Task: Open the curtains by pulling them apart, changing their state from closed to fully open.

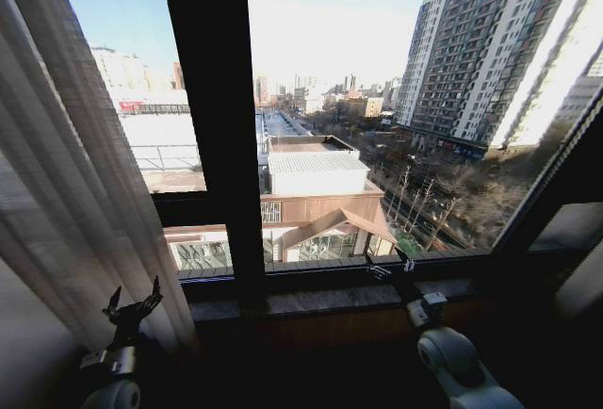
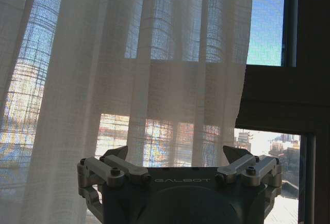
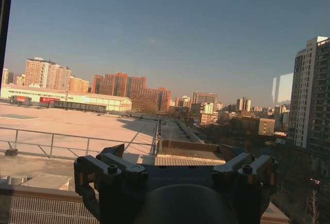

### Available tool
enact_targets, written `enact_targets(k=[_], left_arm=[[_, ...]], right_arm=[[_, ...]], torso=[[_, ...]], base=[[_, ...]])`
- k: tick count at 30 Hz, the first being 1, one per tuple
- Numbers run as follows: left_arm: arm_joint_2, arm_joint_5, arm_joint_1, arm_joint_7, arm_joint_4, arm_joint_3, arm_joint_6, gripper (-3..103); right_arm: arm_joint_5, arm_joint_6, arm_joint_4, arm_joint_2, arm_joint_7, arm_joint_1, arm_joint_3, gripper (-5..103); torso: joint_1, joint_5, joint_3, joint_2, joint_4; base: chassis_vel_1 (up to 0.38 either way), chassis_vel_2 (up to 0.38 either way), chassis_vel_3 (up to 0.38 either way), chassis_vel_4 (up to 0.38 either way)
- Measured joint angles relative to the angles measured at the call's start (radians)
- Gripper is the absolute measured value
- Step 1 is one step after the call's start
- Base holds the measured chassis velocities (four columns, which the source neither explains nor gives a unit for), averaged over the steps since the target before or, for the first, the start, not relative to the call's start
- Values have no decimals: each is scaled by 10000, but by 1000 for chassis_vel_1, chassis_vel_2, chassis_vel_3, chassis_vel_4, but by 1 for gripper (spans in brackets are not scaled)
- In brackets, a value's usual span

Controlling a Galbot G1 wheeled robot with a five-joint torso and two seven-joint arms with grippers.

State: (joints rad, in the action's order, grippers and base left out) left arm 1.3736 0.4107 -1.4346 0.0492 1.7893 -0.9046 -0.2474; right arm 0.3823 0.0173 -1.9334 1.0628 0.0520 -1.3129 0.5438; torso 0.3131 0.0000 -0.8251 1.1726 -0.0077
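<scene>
From the head camera I see the curtain [image 1: 71, 183] gathered at the far left of the window, its cream pleats hanging from the top of the view down to the sill level. The rest of the glass is bare, showing rooftops and tower blocks beyond, with a dark window post [image 1: 221, 117] standing just right of the fabric.

My left gripper [image 1: 132, 310] sits low at the left, right against the lower edge of the curtain, fingers spread wide and holding nothing. On its wrist camera the left gripper [image 2: 178, 154] shows both fingers well apart, with the sheer curtain [image 2: 134, 79] hanging just ahead of them; I cannot tell whether a fingertip touches the cloth.

My right gripper [image 1: 389, 264] is raised at the window sill [image 1: 311, 301], right of the post and well apart from the curtain. On its own camera the right gripper [image 3: 175, 154] is also wide open and empty, facing the bare glass and the city outside.
</scene>
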Motion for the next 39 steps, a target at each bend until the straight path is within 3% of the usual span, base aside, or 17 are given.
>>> enact_targets(k=[39], left_arm=[[0, 0, 0, 0, 0, 0, 0, 100]], right_arm=[[0, 0, 0, 0, 0, 0, 0, 100]], torso=[[0, 0, 0, 0, 0]], base=[[0, 0, 0, 0]])
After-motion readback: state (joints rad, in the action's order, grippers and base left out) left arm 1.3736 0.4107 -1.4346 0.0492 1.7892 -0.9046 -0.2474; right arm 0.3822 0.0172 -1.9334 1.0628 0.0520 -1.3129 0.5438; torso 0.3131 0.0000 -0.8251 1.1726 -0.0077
